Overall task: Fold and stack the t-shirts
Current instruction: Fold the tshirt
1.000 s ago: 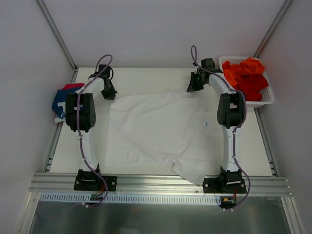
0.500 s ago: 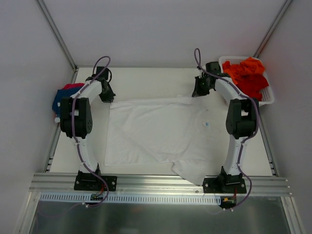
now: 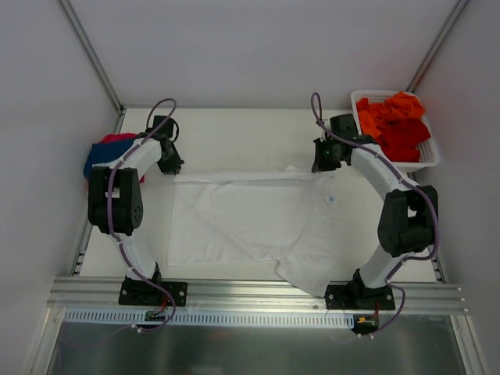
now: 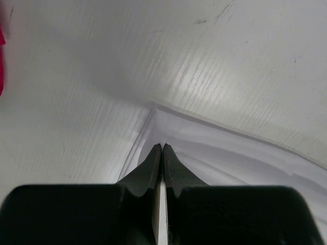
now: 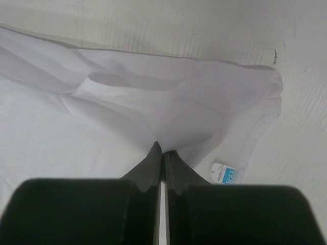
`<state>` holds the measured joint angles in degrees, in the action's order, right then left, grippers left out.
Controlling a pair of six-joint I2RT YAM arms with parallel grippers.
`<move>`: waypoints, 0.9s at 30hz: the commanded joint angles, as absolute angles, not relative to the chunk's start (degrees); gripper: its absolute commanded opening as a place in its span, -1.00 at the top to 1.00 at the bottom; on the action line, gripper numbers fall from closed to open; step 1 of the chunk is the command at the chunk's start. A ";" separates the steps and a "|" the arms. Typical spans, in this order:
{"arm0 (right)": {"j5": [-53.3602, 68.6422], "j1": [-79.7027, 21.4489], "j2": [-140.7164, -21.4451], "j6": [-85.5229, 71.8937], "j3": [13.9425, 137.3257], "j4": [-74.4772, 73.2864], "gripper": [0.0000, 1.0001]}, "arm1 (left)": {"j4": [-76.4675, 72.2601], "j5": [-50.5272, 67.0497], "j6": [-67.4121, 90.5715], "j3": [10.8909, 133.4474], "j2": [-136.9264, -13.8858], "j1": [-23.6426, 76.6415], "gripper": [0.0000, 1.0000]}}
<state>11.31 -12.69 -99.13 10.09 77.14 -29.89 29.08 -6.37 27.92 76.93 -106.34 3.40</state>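
A plain white t-shirt (image 3: 242, 219) lies spread across the middle of the table, its far edge drawn into a straight fold line. My left gripper (image 3: 173, 166) is shut on the shirt's far left corner. In the left wrist view its tips (image 4: 162, 146) pinch the white cloth (image 4: 230, 153). At the far right, close to the collar, my right gripper (image 3: 319, 161) is shut on the shirt's edge. In the right wrist view the cloth (image 5: 153, 102) bunches up from the tips (image 5: 162, 148), with the size label (image 5: 223, 174) beside them.
A white lattice basket (image 3: 426, 160) at the back right holds orange and red t-shirts (image 3: 394, 121). A navy and pink-red heap (image 3: 105, 152) lies at the table's left edge. The shirt's near right part hangs over the front rail (image 3: 250, 293).
Both grippers have moved toward the near side, taking the shirt's far edge with them. The visible cloth has grown shorter front to back, and both elbows have swung outward.
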 commanded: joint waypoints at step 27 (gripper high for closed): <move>-1.84 -21.62 -79.19 3.87 60.12 -39.11 0.99 | 29.27 -10.71 28.21 66.27 -94.93 5.10 0.01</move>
